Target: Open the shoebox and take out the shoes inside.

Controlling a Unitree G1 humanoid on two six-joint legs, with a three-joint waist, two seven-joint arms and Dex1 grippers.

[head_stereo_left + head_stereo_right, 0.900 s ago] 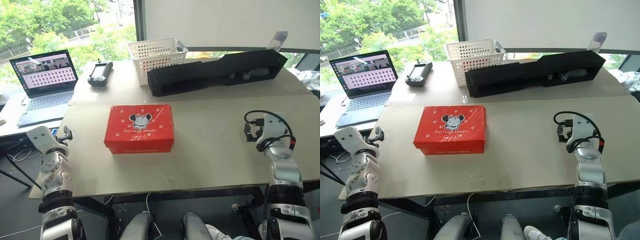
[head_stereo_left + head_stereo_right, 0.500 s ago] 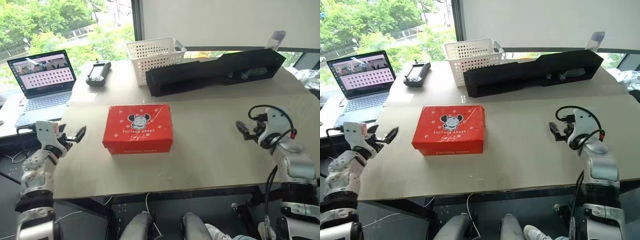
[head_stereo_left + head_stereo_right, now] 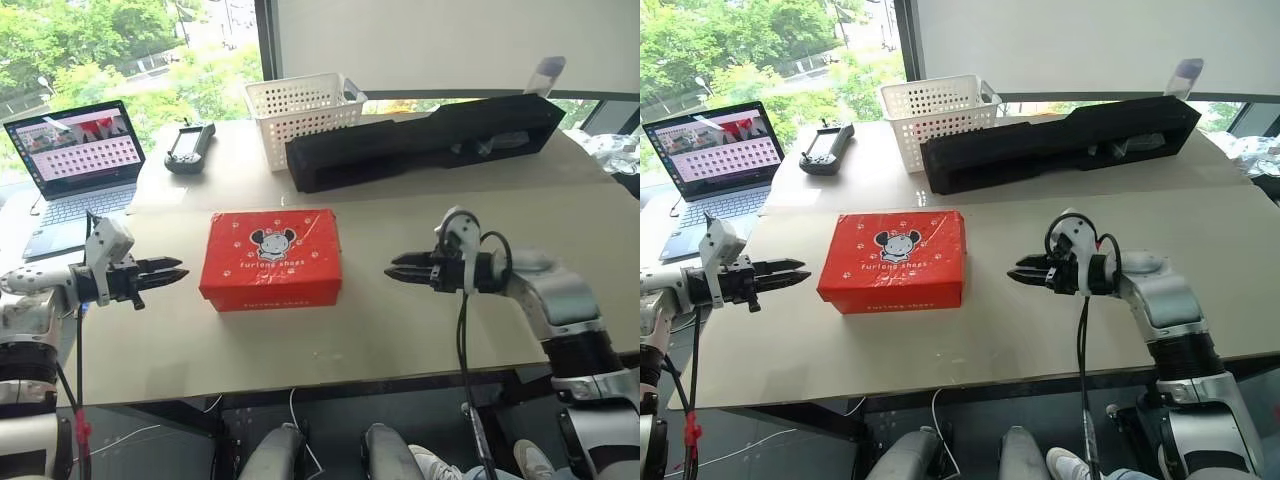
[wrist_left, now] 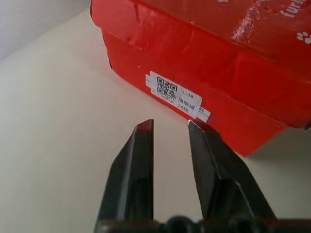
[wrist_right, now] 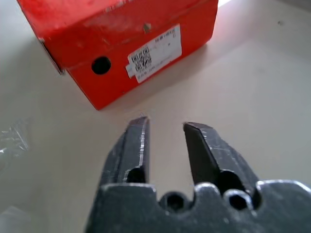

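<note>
Both grippers have swung inward, left gripper (image 3: pixel 175 272) at 9 o'clock, right gripper (image 3: pixel 395 270) at 3 o'clock of the shoebox (image 3: pixel 271 257); jaws slightly parted, empty. Lid closed; shoes unretrieved.

Setting: office or lab test area
Evidence: laptop (image 3: pixel 73 160), handheld controller (image 3: pixel 187 147), beige tabletop (image 3: pixel 400 320), window (image 3: pixel 120 45)

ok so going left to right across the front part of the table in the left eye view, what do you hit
left gripper → shoebox → right gripper. Both grippers point inward at the box's ends, each with a gap of bare table between it and the box.
</note>
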